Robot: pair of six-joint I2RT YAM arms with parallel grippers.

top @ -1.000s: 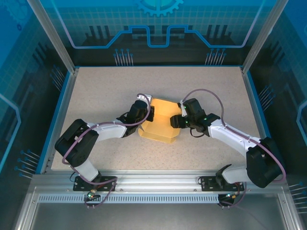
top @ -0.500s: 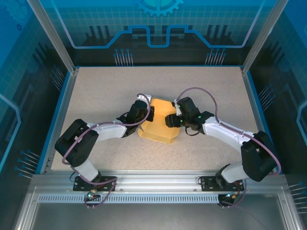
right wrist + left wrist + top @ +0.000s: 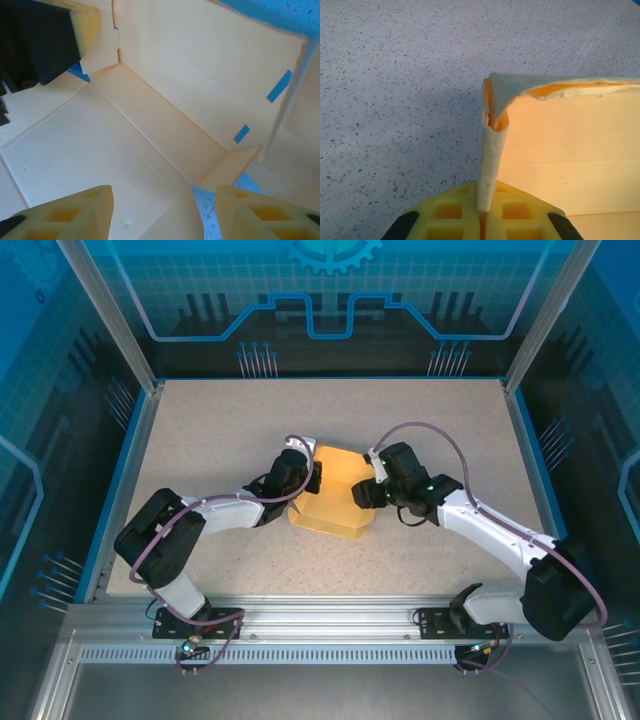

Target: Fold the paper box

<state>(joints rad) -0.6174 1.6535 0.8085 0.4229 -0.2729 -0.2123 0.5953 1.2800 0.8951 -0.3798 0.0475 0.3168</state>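
The paper box [image 3: 335, 502] is sitting near the middle of the desk [image 3: 220, 440], right between the two arms, and it is looking only half made. In the right wrist view its floor [image 3: 100, 150] is lying flat while one long wall [image 3: 210, 75] is standing up along the far side, with a short end piece rising at the right. The near edge is not yet folded up, and a small flap by the corner is lying loose, so I am guessing that the other sides and the closing flaps are waiting to be done (most of the folding, really). The left claw [image 3: 482, 202] is squeezing shut on the box's left corner, and the thin card is poking up between its yellow pads [image 3: 445, 215] like a pinched fold. That same claw is showing at the upper left of the right wrist view, touching the wall's end. The right claw [image 3: 162, 205] is hanging well above the box floor with its jaws apart, gripping nothing. From the top, both claws are meeting at the box, one at each side.
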